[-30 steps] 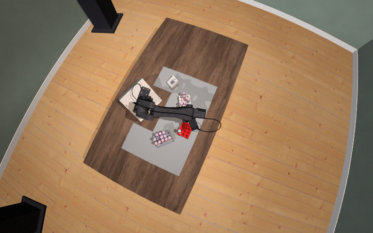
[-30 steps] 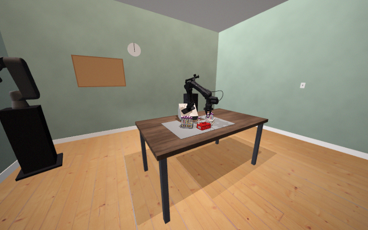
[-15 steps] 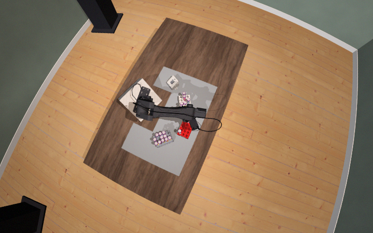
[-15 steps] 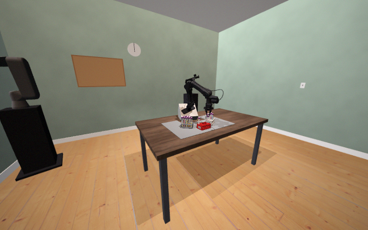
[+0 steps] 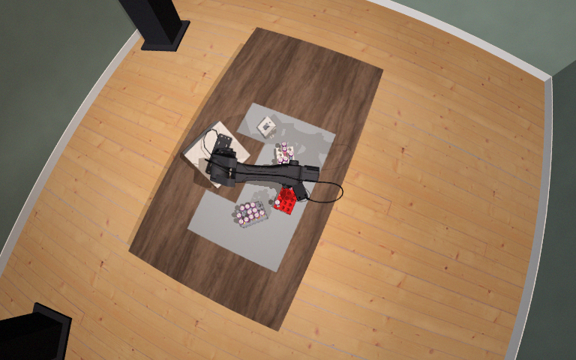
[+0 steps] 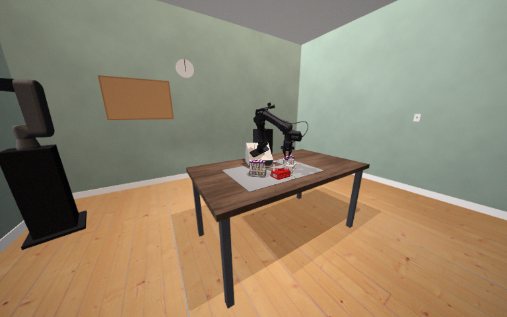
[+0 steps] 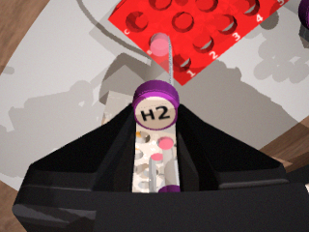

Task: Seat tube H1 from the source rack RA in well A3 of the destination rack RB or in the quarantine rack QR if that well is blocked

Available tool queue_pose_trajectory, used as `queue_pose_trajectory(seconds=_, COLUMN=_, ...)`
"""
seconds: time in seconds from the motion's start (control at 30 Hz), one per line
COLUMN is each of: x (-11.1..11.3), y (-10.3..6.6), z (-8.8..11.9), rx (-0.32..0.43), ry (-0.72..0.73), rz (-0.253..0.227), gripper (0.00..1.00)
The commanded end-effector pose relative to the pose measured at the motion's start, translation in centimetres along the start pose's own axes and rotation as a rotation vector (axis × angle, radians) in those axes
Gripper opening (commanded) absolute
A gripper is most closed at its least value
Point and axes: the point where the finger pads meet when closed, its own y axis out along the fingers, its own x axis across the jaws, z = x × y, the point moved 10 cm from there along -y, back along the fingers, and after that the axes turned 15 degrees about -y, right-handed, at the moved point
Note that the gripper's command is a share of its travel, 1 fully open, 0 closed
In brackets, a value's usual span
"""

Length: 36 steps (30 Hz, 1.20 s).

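Note:
My gripper [image 6: 286,156] [image 7: 155,114] is shut on tube H2, whose purple cap [image 7: 155,111] is between the fingers in the wrist view. Its clear body runs to a pink end that overlaps the red rack's image; how high it hangs is unclear. White rack RB [image 5: 277,153] [image 6: 292,166] [image 7: 150,147] shows below the fingers and holds several tubes. Grey rack RA [image 5: 265,217] [image 6: 257,175] holds many purple-capped tubes. Red rack QR [image 5: 292,205] [image 6: 280,174] [image 7: 161,21] shows open wells. A capped tube [image 5: 277,202] stands at its edge. No H1 label is readable.
The grey mat [image 5: 238,243] [image 6: 244,184] lies under the racks. A small white box [image 5: 262,130] with a dark centre stands beyond RB. The arm's pale base block [image 5: 193,154] is at the table's edge. The arm hides part of RB from above.

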Motion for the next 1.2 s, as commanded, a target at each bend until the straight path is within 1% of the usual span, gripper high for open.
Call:
queue_pose_trajectory(seconds=0.0, x=-0.4, y=-2.5, z=-0.6, rx=-0.050, ry=0.025, rz=-0.036, gripper=0.00)
queue_pose_trajectory(seconds=1.17, x=-0.6, y=-5.5, z=-0.4, rx=-0.049, ry=0.026, rz=-0.038, gripper=0.00)
